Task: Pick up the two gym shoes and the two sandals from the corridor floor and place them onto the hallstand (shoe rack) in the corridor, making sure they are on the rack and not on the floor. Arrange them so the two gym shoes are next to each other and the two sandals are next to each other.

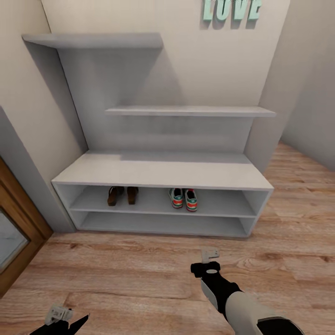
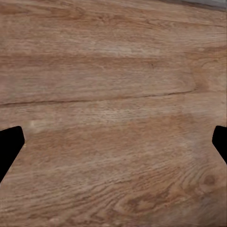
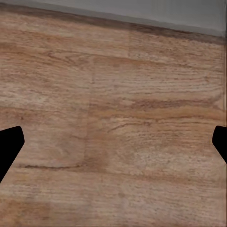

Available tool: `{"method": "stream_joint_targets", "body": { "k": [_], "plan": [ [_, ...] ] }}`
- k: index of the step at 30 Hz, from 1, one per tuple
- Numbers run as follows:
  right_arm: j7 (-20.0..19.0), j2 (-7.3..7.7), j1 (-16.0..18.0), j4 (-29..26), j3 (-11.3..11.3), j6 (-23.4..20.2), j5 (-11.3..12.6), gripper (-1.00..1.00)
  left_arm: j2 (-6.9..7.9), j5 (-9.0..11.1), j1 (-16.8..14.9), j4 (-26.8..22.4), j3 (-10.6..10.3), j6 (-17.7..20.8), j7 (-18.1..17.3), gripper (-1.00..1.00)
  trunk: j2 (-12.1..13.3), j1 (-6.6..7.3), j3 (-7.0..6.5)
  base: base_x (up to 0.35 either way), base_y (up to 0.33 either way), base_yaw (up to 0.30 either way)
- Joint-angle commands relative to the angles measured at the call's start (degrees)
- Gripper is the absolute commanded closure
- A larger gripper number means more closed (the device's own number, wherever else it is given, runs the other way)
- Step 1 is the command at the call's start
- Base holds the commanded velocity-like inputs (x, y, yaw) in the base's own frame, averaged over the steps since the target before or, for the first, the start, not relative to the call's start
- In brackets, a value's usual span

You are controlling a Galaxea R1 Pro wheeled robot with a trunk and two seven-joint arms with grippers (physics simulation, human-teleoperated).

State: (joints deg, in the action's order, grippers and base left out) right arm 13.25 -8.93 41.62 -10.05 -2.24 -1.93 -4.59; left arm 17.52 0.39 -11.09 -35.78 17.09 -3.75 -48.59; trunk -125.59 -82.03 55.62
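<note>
The pale grey hallstand [image 1: 163, 172] stands against the wall ahead. On its upper open shelf two brown sandals [image 1: 122, 195] sit side by side at the left. Two white-and-green gym shoes [image 1: 183, 198] sit side by side right of them, red accents facing out. My right gripper [image 1: 210, 255] hovers over the corridor floor [image 1: 139, 274] in front of the rack. My left gripper [image 1: 59, 314] hangs low at the near left. In both wrist views the dark fingertips [image 2: 10, 144] [image 3: 10, 144] stand wide apart over bare planks, holding nothing.
Two floating shelves [image 1: 190, 110] hang above the bench top. A wooden door frame [image 1: 21, 223] stands at the left. A wall corner [image 1: 274, 116] closes the right side, and the floor runs on past it. Teal letters [image 1: 231, 9] hang on the wall.
</note>
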Motion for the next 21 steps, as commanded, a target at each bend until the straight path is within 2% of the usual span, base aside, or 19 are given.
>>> {"method": "stream_joint_targets", "body": {
  "k": [1,6,7,8,12,13,15,21],
  "plan": [
    [0.3,-0.01,0.0,0.0,-0.2,-0.1,-0.6,-1.0,0.0,0.0,0.0,0.1,0.1,-0.2,-0.1,-1.0,0.4,0.24,-0.14,0.0,0.0,0.0],
    [0.3,0.0,-1.7,0.0,-0.2,1.3,-1.9,-1.0,-0.02,0.0,0.0,0.6,0.1,-0.3,0.5,-1.0,2.4,1.34,-1.04,0.0,0.0,0.0],
    [0.4,0.2,-3.3,0.0,-0.2,2.7,-2.2,-1.0,-0.03,0.0,0.0,1.1,0.2,-0.3,0.8,-1.0,2.8,1.56,-1.22,0.0,0.0,0.0],
    [0.4,2.44,-8.1,0.0,-0.2,10.3,-2.5,-1.0,-0.06,0.2,0.0,3.8,0.3,-2.2,2.4,-1.0,3.2,1.78,-1.4,0.0,0.0,0.0],
    [0.4,4.55,-11.2,0.0,-0.2,17.2,-2.6,-1.0,-0.18,0.2,0.0,6.3,0.3,-5.4,4.5,-1.0,4.8,2.65,-2.12,0.0,0.0,0.0],
    [0.4,6.45,-14.0,0.2,-0.2,22.5,-2.6,-1.0,-0.3,0.3,0.0,8.7,0.3,-8.2,7.0,-1.0,5.2,2.87,-2.3,0.0,0.0,0.0],
    [0.5,8.15,-16.7,1.9,-0.1,25.6,-2.5,-1.0,-0.4,0.4,0.0,11.2,0.3,-9.7,9.5,-1.0,6.0,3.31,-2.66,0.0,0.0,0.0],
    [0.5,9.48,-19.6,5.8,-0.1,30.0,-2.5,-1.0,-0.45,0.6,0.0,14.4,0.3,-12.2,11.8,-1.0,8.4,4.63,-3.74,0.0,0.0,0.0]
  ]
}}
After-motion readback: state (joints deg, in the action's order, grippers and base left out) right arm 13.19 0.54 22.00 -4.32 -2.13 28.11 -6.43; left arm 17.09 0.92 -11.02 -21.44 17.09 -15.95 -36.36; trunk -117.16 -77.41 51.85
